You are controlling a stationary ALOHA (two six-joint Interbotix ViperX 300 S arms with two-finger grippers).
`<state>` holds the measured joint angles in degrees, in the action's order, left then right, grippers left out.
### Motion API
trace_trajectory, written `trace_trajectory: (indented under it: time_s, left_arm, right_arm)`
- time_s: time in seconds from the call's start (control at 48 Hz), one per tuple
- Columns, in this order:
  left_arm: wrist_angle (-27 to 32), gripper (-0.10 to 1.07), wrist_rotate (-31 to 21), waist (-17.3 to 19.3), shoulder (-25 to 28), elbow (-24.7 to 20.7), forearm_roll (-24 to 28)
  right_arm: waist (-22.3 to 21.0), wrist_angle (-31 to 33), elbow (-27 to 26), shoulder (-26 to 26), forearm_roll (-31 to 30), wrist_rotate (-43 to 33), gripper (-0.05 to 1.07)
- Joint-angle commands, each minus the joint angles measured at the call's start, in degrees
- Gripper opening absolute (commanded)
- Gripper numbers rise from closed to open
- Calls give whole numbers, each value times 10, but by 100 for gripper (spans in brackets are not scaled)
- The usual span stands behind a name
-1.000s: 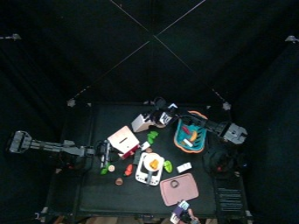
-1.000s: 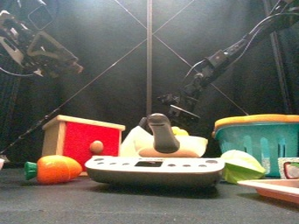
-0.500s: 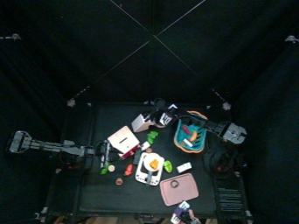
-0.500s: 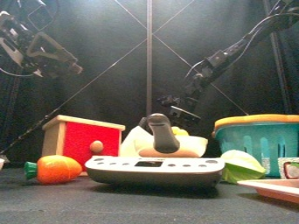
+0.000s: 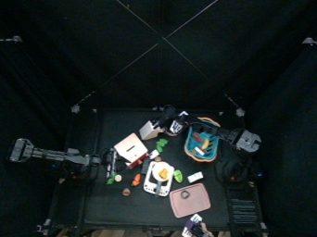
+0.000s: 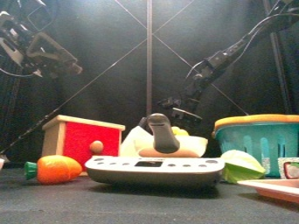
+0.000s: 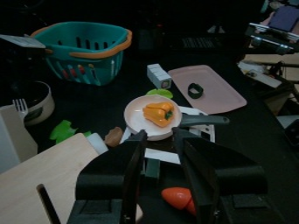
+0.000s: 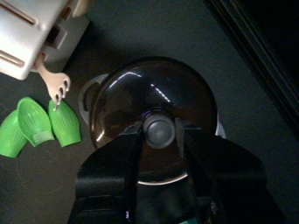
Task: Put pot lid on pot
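Right gripper has descended slightly with the pot lid at the tabletop's rear, jaws closed on its knob; left gripper, jaws parted, rests idle.

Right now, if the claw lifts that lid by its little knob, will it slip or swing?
The lid looks like hard, glossy, clear plastic, so it is probably stiff and light. Its round dark knob gives a small grip; it could slip or tilt. The right gripper is closed on the knob.
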<state>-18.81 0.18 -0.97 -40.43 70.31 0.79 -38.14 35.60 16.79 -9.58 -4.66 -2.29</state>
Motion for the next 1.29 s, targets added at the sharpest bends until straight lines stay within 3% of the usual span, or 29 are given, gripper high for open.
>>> trace_trajectory:
  time_s: [0.0, 1.271]
  left_arm:
    - [-2, 73, 0, 1, 0, -6, 1]
    - [9, 73, 0, 2, 0, -4, 0]
  right_arm:
    - [0, 7, -7, 14, 1, 1, 63]
    - [15, 91, -52, 24, -12, 0, 63]
